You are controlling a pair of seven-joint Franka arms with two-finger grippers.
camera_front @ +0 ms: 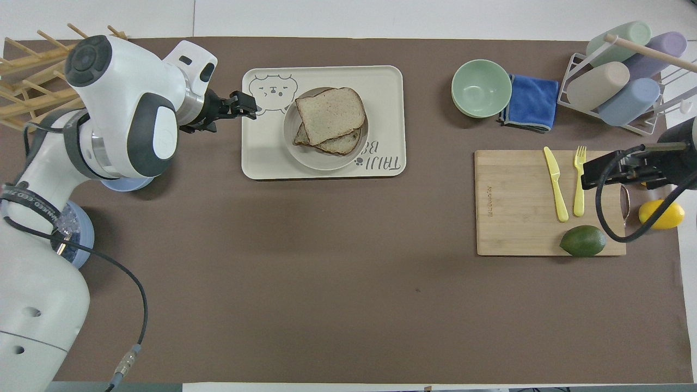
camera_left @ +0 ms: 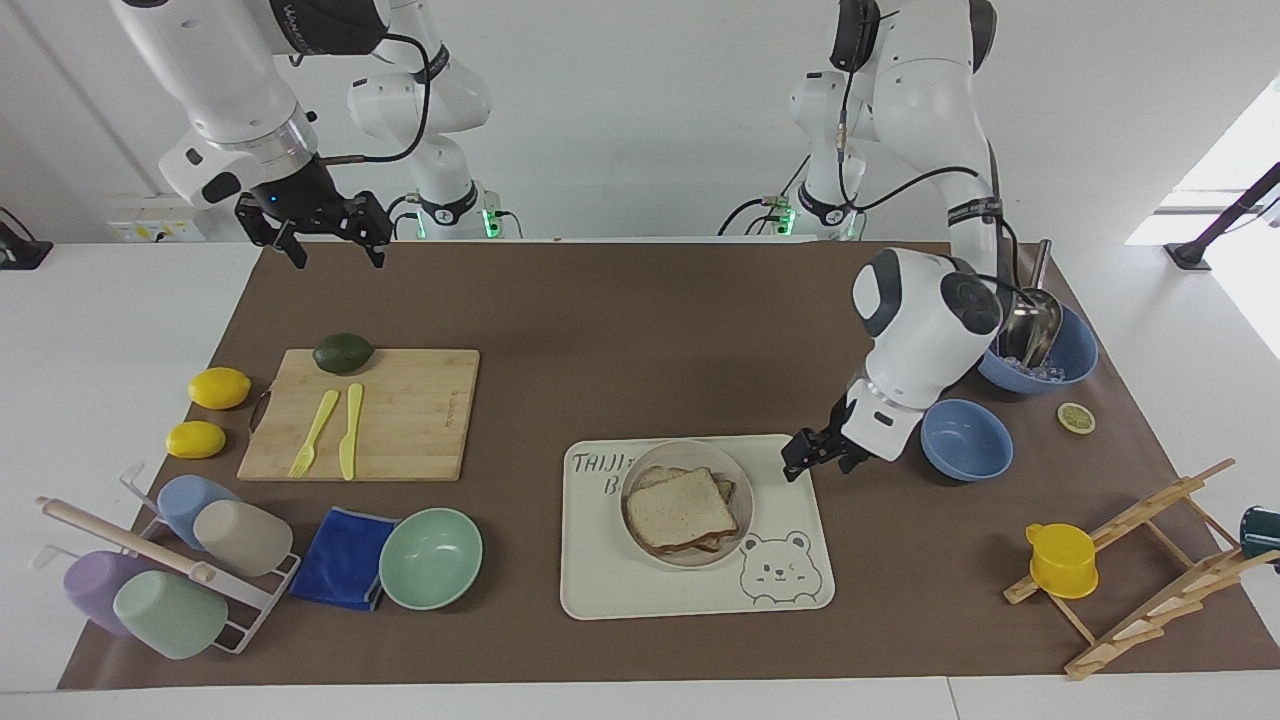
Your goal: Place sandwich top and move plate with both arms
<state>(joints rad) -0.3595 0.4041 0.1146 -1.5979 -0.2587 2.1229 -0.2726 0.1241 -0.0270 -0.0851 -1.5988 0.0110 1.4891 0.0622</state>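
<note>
The sandwich top [camera_left: 680, 503] [camera_front: 330, 112] lies flat on another slice of bread in the round cream plate [camera_left: 702, 455] [camera_front: 321, 161]. The plate stands on the cream tray [camera_left: 600, 585] [camera_front: 261, 160] with the bear drawing. My left gripper [camera_left: 806, 463] [camera_front: 246, 106] hangs open and empty just above the tray's edge at the left arm's end, apart from the plate and the bread. My right gripper [camera_left: 338, 255] [camera_front: 593, 175] waits open and empty, high over the mat near the right arm's base, by the cutting board.
A cutting board [camera_left: 400, 420] carries a yellow fork, a knife and an avocado [camera_left: 343, 352], with two lemons [camera_left: 219, 388] beside it. A mint bowl [camera_left: 431, 557], a blue cloth and a cup rack [camera_left: 150, 560] lie farther out. Two blue bowls [camera_left: 968, 440] and a wooden rack [camera_left: 1150, 570] stand at the left arm's end.
</note>
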